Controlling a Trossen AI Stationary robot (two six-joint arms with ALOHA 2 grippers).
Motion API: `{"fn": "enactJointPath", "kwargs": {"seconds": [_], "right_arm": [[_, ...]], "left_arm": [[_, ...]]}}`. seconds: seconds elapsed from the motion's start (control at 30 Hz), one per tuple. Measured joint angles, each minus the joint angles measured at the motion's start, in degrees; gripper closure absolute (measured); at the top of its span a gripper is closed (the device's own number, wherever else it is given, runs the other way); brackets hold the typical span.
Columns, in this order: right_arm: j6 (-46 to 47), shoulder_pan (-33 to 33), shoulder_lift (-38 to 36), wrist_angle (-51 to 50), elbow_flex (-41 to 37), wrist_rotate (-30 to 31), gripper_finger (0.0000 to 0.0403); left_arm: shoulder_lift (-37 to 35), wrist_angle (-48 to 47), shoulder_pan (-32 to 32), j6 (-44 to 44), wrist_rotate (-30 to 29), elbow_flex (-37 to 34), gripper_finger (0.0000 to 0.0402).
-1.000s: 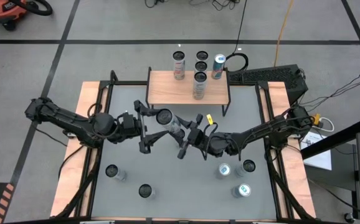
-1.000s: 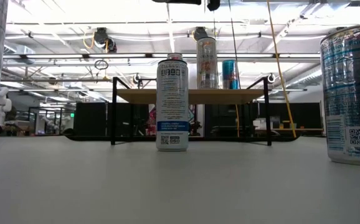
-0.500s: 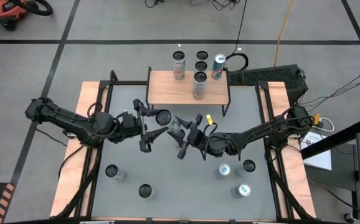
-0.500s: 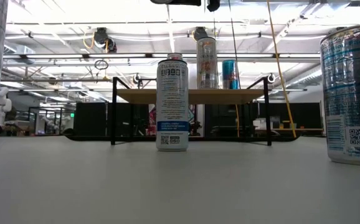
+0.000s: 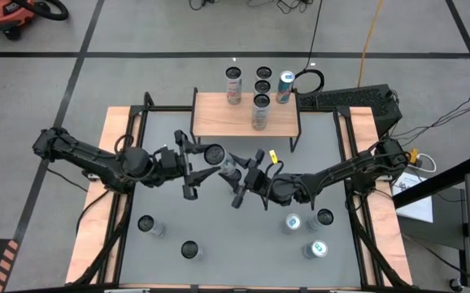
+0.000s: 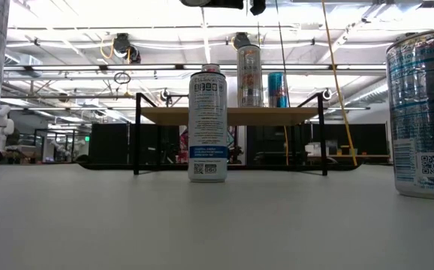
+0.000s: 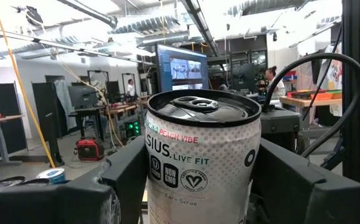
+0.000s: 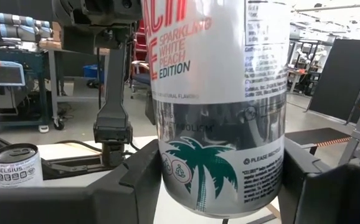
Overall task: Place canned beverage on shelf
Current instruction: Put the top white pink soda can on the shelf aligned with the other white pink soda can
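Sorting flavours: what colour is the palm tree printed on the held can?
Teal, on the silver can; right wrist view shows it best.

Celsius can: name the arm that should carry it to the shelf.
Left, probably. The left tool grips the Celsius can near its top, leaving the base free to land on the shelf; the right tool clasps the base.

Grey table (image 5: 219,232); orange vacuum (image 5: 11,16) on floor; yellow cable (image 5: 371,32); lit monitor (image 7: 181,67) in room.

Five cans stand on the shelf (image 5: 219,115).
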Motion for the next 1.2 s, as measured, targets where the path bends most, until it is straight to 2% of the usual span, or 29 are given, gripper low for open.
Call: {"fn": "enactJointPath", "kwargs": {"seconds": [0.37,0.57,1.03,1.2], "right_arm": [[0.0,0.0,0.0,-0.7,0.0,0.0,0.0198],[4.0,0.0,0.0,-3.4,0.1,-0.2,0.0194],[6.4,1.2,0.0,-5.9,0.1,-0.1,0.0136],[9.3,1.1,0.0,-9.7,0.1,-0.1,0.0121]], "left_arm": [[0.0,-0.4,0.0,0.0,-0.6,0.0,0.0157],[-1.0,-2.7,-0.2,-1.6,0.4,0.0,0.0158],[-1.5,-3.7,-0.5,-1.7,1.7,0.0,0.0158],[-1.8,-3.5,-0.5,-1.7,2.3,0.0,0.0158]]}}
